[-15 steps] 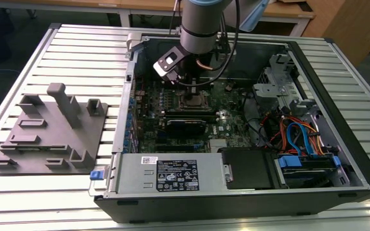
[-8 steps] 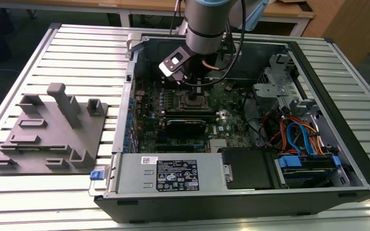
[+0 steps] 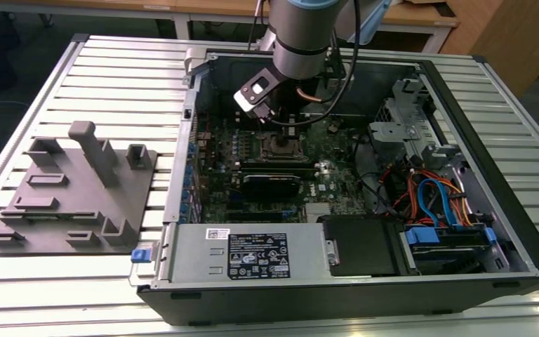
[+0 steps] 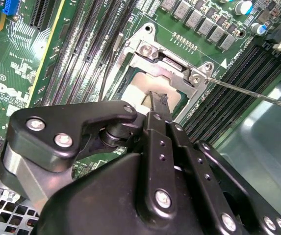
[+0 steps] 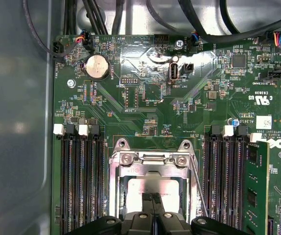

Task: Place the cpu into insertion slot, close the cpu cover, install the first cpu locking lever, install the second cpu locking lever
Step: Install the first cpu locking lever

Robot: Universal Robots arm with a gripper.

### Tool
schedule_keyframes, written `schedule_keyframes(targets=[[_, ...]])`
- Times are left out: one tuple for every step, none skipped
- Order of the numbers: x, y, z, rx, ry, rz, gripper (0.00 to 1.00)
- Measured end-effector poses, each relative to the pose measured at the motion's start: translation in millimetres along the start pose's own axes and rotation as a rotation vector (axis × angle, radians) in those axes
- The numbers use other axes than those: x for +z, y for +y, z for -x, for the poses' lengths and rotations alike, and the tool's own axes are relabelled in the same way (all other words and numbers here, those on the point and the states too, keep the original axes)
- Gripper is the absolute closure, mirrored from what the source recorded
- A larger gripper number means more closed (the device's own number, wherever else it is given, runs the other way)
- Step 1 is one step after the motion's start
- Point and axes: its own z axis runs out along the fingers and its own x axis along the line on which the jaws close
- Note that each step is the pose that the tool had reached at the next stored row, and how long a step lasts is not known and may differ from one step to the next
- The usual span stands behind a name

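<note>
The black robot pincer [image 5: 152,201] has its two thin fingers pressed together with nothing between them. Their tip is right at the small flat square chip with the pale silver top [image 5: 139,190], touching or just above, I cannot tell which. The chip lies in the square black socket [image 3: 283,149] near the middle of the green board [image 5: 145,98], between rows of long black slots [image 5: 81,181]. The thin silver metal frame plate [image 5: 149,158] lies flat over it, and a thin metal wire rod [image 4: 248,91] sticks out past one frame corner.
</note>
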Motion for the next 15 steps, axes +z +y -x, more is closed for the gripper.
schedule_keyframes(targets=[[0.0,0.0,0.0,0.000,0.0000,0.0000,0.90],[0.0,0.0,0.0,0.000,0.0001,0.0000,0.90],[-0.1,0.1,-0.1,0.000,0.0001,0.0000,0.90],[-0.4,0.1,-0.1,0.000,-0.0001,0.0000,0.90],[-0.8,0.0,0.0,0.000,-0.0002,-0.0001,0.90],[-1.4,0.0,-0.1,0.000,0.0000,0.0000,0.90],[-2.2,0.0,-0.1,0.000,0.0000,0.0000,0.90],[-3.1,0.0,-0.1,0.000,-0.0001,0.0000,0.90],[-4.2,-0.1,-0.2,0.000,0.0000,0.0000,0.90],[-5.3,-0.1,-0.2,0.000,0.0000,0.0000,0.90],[-6.6,-0.1,-0.3,0.000,-0.0001,0.0000,0.90],[-7.8,-0.1,-0.3,0.000,0.0000,0.0000,0.90],[-9.0,-0.1,-0.4,0.000,-0.0001,0.0000,0.90],[-10.2,-0.2,-0.4,0.000,0.0000,0.0000,0.90],[-11.5,-0.2,-0.5,0.000,0.0000,0.0000,0.90]])
